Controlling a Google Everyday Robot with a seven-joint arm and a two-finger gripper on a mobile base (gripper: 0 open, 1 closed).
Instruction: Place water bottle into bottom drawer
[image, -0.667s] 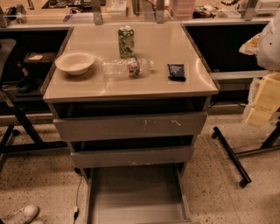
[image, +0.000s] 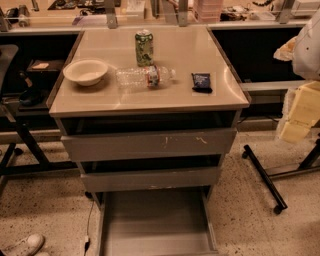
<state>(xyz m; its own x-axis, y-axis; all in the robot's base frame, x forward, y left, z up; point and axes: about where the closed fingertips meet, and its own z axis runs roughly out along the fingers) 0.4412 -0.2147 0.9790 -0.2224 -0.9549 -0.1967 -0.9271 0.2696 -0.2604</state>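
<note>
Sideways lies the water bottle (image: 145, 76), label unreadable; tool (image: 299, 117) at right edge.

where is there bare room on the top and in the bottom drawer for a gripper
Free: the counter strip in front of the bowl, water bottle and dark packet; the back right corner behind the packet; the bottom drawer floor. Crowded: mid-row, where the green can stands behind the bottle. The gripper hangs off to the right, clear of the counter.
</note>
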